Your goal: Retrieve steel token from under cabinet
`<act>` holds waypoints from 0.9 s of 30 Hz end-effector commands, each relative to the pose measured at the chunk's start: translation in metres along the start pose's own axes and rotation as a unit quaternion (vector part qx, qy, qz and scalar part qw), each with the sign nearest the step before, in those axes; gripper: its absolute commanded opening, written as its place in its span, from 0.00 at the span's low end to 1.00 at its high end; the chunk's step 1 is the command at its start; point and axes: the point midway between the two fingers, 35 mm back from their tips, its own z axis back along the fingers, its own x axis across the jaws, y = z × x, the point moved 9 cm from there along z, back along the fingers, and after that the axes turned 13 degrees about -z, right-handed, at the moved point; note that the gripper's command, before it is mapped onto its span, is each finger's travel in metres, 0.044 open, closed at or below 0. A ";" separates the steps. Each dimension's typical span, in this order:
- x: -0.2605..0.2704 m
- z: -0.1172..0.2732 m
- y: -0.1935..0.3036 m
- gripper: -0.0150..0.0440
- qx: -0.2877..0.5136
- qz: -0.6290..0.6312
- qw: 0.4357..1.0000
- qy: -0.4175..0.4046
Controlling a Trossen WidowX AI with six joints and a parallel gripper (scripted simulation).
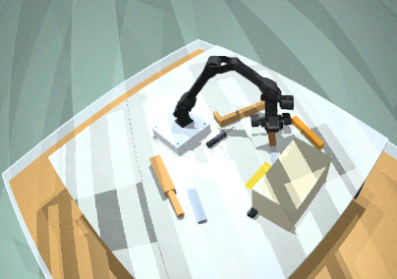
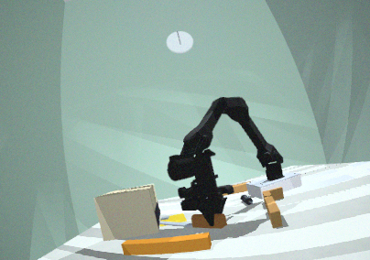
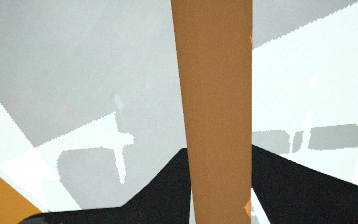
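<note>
My gripper (image 1: 270,124) (image 2: 210,213) (image 3: 214,152) is shut on an orange stick (image 1: 272,139) (image 2: 201,222) (image 3: 215,100), which runs out ahead of the fingers in the wrist view. It is low over the table, just behind the beige cabinet (image 1: 295,182) (image 2: 128,212). A yellow marked strip (image 1: 257,175) (image 2: 175,218) lies along the cabinet's front. The steel token does not show in any view. I cannot tell whether the stick touches the table.
An orange L-shaped piece (image 1: 238,114) (image 2: 272,208), an orange bar (image 1: 308,132) (image 2: 167,243) and a black cylinder (image 1: 216,139) (image 2: 246,199) lie near the gripper. An orange paddle (image 1: 164,179) and a grey bar (image 1: 197,205) lie farther off. The arm's white base plate (image 1: 182,134) (image 2: 275,183) stands at the back.
</note>
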 end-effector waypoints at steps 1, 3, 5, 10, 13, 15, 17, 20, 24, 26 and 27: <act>0.002 0.000 -0.008 0.25 -0.002 -0.001 1.000 -0.001; 0.003 0.000 -0.012 0.25 -0.002 -0.001 1.000 -0.001; 0.004 0.000 -0.016 0.25 -0.002 -0.001 1.000 -0.001; 0.006 0.000 -0.025 0.25 -0.003 -0.001 1.000 -0.001; 0.007 0.000 -0.031 0.25 -0.003 -0.001 1.000 -0.001; 0.008 0.000 -0.035 0.25 -0.003 -0.001 1.000 -0.001; 0.009 0.001 -0.039 0.25 -0.003 -0.001 1.000 -0.001; 0.010 0.001 -0.045 0.25 -0.004 -0.001 1.000 -0.001; 0.012 0.001 -0.053 0.25 -0.004 -0.001 1.000 -0.001; 0.013 0.001 -0.057 0.25 -0.004 -0.001 1.000 -0.001; 0.013 0.001 -0.059 0.25 -0.004 -0.001 1.000 -0.001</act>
